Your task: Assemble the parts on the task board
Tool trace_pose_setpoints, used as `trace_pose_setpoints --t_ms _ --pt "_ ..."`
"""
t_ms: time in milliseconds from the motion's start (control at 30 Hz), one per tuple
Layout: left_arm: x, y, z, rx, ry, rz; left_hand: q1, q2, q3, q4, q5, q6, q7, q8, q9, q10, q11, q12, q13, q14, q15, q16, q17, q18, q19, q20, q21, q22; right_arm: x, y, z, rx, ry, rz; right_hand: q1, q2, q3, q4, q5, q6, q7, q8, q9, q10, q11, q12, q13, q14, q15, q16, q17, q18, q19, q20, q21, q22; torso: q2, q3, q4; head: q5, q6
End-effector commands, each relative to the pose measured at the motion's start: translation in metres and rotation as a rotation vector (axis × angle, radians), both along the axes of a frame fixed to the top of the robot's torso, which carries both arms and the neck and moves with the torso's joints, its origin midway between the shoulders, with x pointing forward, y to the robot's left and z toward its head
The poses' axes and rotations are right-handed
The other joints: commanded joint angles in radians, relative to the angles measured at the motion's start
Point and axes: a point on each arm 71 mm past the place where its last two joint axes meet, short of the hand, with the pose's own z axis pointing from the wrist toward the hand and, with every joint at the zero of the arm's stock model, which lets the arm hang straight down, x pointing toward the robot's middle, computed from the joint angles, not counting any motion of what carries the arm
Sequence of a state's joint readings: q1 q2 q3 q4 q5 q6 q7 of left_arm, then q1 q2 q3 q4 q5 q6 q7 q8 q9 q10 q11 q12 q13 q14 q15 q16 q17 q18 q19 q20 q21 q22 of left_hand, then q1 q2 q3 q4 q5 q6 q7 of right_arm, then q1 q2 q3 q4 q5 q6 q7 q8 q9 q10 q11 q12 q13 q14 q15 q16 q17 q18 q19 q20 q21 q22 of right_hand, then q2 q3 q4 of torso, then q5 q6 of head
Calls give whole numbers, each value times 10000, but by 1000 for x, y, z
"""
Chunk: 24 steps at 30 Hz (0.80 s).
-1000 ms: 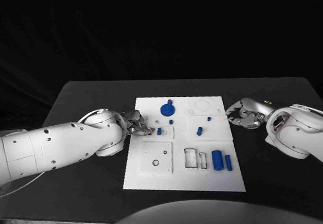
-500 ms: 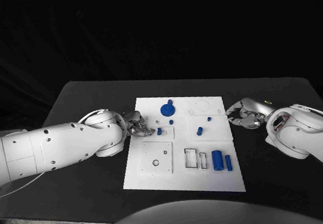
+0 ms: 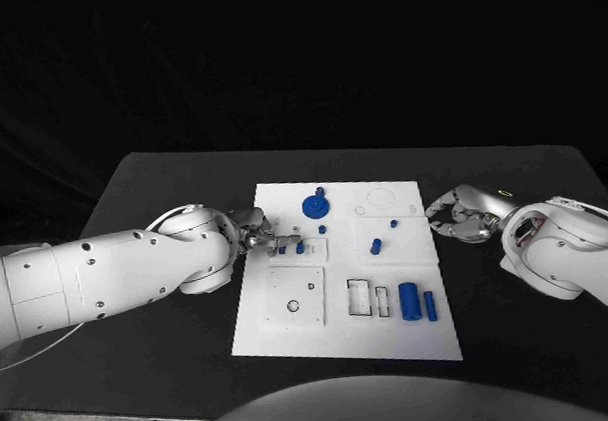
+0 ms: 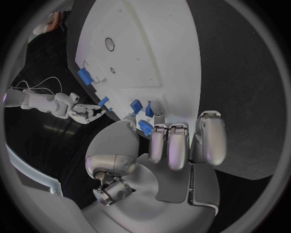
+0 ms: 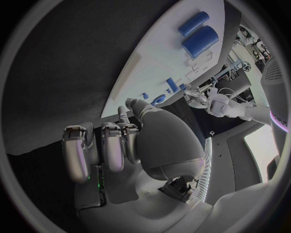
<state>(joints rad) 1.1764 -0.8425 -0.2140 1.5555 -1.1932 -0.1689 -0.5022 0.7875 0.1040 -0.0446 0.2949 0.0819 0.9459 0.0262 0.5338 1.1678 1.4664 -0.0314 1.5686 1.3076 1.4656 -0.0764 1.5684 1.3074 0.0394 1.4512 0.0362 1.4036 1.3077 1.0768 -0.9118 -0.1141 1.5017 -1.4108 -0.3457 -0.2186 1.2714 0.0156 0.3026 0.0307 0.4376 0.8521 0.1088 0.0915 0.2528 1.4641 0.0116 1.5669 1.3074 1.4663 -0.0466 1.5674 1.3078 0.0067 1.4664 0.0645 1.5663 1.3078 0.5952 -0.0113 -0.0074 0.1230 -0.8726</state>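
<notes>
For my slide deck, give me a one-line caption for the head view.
Both hands flank the white task board, left hand at its edge by small blue parts.

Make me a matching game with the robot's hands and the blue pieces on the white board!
Things:
1. left hand
2. right hand
3. round blue disc
4. two long blue blocks

Places:
A. at the board's right edge
B. far part of the task board
C. near part of the board, right side
D. at the board's left edge, by the small blue pegs

Pairs: 1-D, 2-A, 3-B, 4-C
</notes>
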Motion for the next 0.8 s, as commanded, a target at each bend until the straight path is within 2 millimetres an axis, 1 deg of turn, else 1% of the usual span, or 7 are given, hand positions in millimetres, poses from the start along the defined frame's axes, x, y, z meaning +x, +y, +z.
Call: trace_pose_setpoints --t_ms 33,100,367,600,667,733,800 --pt "0 0 -1 -339 -74 22 -342 245 -286 -2 -251 27 81 -54 -34 1044 53 22 2632 1052 90 24 2634 51 -8 92 -30 2039 0 1 -1 -29 6 65 52 8 50 -9 49 55 23 -35 -10 1067 75 39 2634 1045 72 34 2630 -67 1043 70 45 2630 8 2 -5 2 0" --pt "0 0 0 -469 -160 31 -459 368 -462 2 -288 36 89 -77 -43 1044 60 22 2632 1052 100 24 2634 50 -6 101 -25 2041 0 1 -1 -28 7 63 52 8 50 -9 49 55 23 -35 -10 1067 75 39 2634 1045 72 34 2630 -67 1043 70 45 2630 8 -1 -3 -2 0" --pt "2 0 1 -677 -298 56 -475 486 -555 -13 -279 49 91 -85 -45 1044 64 22 2632 1052 106 24 2634 54 -15 107 -38 2036 0 1 -1 -23 13 62 52 8 50 -9 49 55 23 -35 -10 1067 75 39 2634 1045 72 34 2630 -67 1043 70 45 2630 10 -2 -8 3 0" --pt "3 4 2 -797 -487 294 -367 774 -667 -22 -184 104 85 -77 -36 1044 64 22 2632 1052 107 24 2634 47 9 116 -4 2048 0 1 -1 -8 -13 54 47 7 58 -12 52 59 30 -33 -11 1067 78 39 2634 1045 74 34 2630 -67 1043 71 45 2630 3 1 -2 4 0" --pt "3 5 3 -817 -527 377 -131 837 -744 -31 185 137 71 -63 -20 1044 52 22 2632 1052 99 24 2634 42 28 112 21 2055 0 1 -1 -3 -23 52 47 7 58 -12 52 59 30 -33 -11 1067 78 39 2634 1045 74 34 2630 -67 1043 71 45 2630 -3 5 -4 22 0" --pt "3 7 5 -739 -477 453 526 794 -787 -54 1106 149 40 -45 17 1044 26 22 2632 1052 78 24 2634 40 38 93 35 2059 0 1 -1 3 -34 52 47 7 58 -12 52 59 30 -33 -11 1067 78 39 2634 1045 74 34 2630 -67 1043 71 45 2630 -5 7 -10 45 0" --pt "4 8 7 -628 -399 486 778 760 -842 -42 1347 154 28 -31 39 1044 18 22 2632 1052 68 24 2634 40 40 88 37 2059 0 2 -1 16 -54 56 47 7 58 -12 52 59 30 -33 -11 1067 78 39 2634 1045 74 34 2630 -67 1043 71 45 2630 -5 9 -19 60 0"
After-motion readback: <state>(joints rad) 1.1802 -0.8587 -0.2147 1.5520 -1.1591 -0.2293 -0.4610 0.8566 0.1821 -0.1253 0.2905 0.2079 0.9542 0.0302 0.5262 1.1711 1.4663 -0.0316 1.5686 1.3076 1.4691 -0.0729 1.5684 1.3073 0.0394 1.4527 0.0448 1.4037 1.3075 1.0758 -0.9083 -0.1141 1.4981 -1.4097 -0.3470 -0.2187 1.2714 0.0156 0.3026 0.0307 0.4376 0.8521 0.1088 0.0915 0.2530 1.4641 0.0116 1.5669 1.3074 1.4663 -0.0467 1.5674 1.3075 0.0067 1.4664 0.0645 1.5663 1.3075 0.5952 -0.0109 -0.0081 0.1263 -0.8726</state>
